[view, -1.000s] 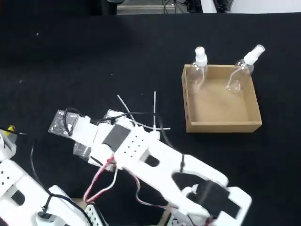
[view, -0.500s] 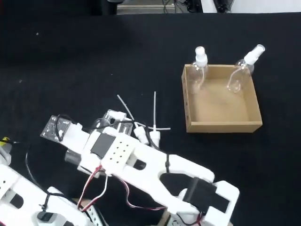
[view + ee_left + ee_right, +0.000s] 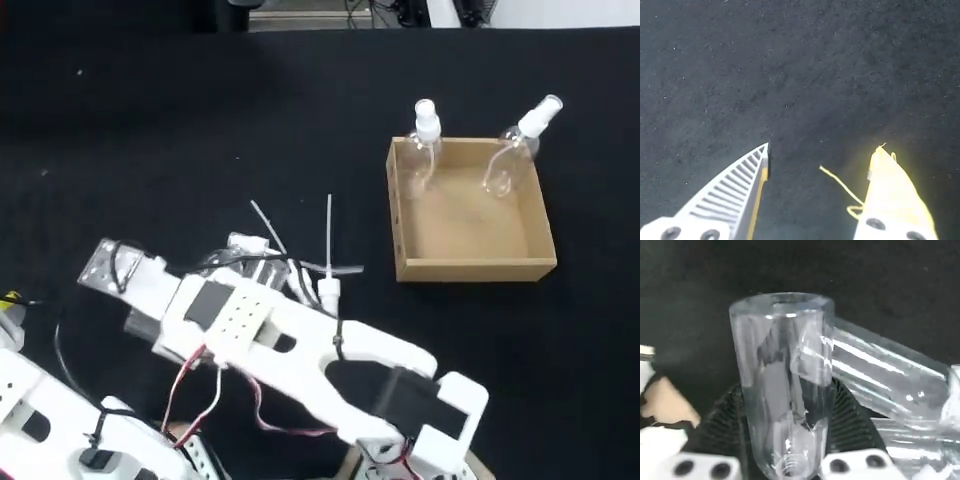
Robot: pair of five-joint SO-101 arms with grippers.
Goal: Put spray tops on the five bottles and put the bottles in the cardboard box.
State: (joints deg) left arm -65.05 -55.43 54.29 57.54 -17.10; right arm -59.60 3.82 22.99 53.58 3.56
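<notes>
Where the ribbed right tool grips, clear cylindrical bottle.

The bench lay under a matte black cloth flecked with pale lint, evenly lit from above. Past its far edge, at twelve o'clock in the high view, a narrow strip of pale grey floor showed, with dark cables trailing over it. Toward one o'clock stood a white panel. At six o'clock a sliver of tan wood peeked out.
</notes>
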